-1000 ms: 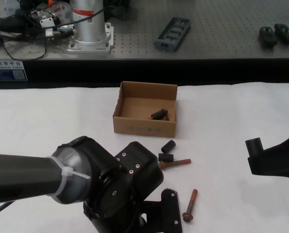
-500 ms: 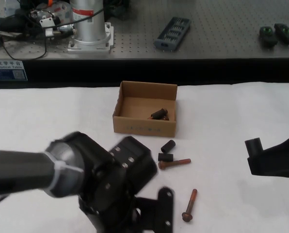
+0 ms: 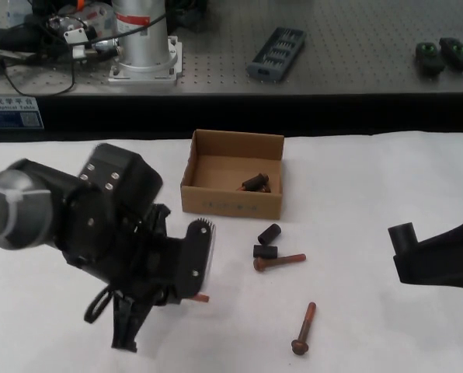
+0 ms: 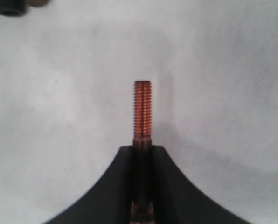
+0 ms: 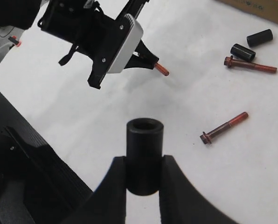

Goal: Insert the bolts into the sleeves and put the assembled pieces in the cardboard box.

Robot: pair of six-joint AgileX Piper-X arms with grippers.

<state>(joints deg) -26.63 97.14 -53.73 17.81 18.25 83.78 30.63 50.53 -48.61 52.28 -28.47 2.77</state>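
Observation:
My left gripper (image 3: 191,294) hangs over the white sheet left of centre, shut on a copper-coloured bolt (image 4: 142,109) whose threaded end sticks out past the fingertips. At the right edge my right gripper (image 5: 144,162) is shut on a black sleeve (image 5: 144,149), held upright with its bore showing. The two held parts are well apart. The cardboard box (image 3: 231,200) stands at the middle back with one assembled piece (image 3: 255,183) inside. In front of it lie two loose sleeves (image 3: 269,232) (image 3: 265,252) and two loose bolts (image 3: 282,260) (image 3: 304,318).
A dark bench edge runs behind the sheet, with a metal post base (image 3: 144,47), cables and a black rack (image 3: 276,51) beyond it. White sheet (image 3: 371,179) stretches to the left and right of the box.
The left arm has swung from the bottom centre up and to the left, turning so the held bolt's tip now shows. The right arm has barely shifted.

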